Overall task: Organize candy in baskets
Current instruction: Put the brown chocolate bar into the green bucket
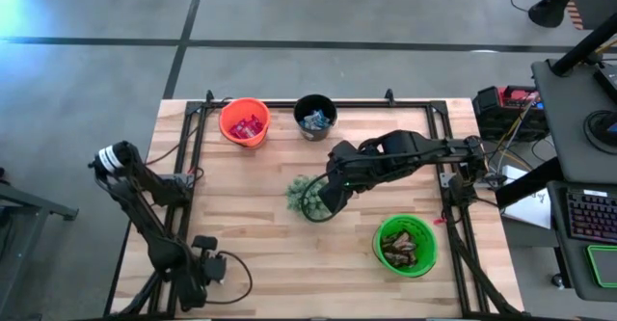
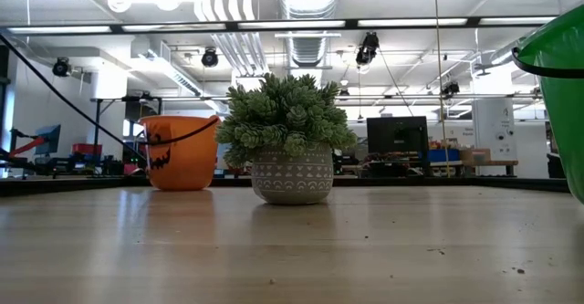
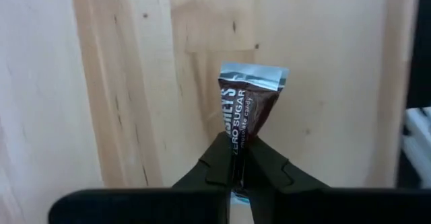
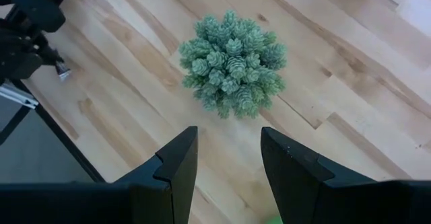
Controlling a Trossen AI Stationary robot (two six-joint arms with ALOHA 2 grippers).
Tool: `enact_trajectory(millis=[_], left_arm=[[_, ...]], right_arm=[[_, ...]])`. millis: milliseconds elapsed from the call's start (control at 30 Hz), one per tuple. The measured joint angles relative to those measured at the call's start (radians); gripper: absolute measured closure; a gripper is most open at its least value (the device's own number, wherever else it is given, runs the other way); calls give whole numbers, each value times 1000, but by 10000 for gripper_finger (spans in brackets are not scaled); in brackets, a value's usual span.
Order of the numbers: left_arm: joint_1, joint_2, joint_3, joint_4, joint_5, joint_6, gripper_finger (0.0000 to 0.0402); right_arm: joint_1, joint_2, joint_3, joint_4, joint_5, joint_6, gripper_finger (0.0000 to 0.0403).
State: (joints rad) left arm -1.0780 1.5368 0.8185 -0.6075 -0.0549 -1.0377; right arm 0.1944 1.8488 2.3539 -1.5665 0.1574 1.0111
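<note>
Candy sorted across three baskets

Upper centre: the orange basket (image 1: 244, 121) holds red candy (image 1: 245, 126) and the black basket (image 1: 315, 117) blue-and-silver candy (image 1: 314, 120). Lower right, the green basket (image 1: 405, 246) holds brown candy (image 1: 401, 246). One brown bar (image 3: 246, 111) is pinched upright.

A spiky green plant (image 2: 287, 110) in a patterned grey pot (image 2: 292, 174) stands on the wooden table (image 2: 292, 249). Just left of it and farther back sits the orange basket (image 2: 179, 152), with a black face on it. The green basket (image 2: 558, 85) fills the right edge, cut off by the frame.
</note>
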Motion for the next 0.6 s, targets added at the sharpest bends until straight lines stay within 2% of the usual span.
enact_trajectory(millis=[200, 333, 600], left_arm=[[1, -54, 1, -14, -3, 4, 400], [4, -98, 38, -97, -22, 5, 401], [23, -205, 180, -349, -217, 40, 401]], right_arm=[[0, 0, 0, 0, 0, -10, 250], [4, 0, 0, 19, 3, -9, 250], [25, 0, 0, 291, 0, -114, 250]])
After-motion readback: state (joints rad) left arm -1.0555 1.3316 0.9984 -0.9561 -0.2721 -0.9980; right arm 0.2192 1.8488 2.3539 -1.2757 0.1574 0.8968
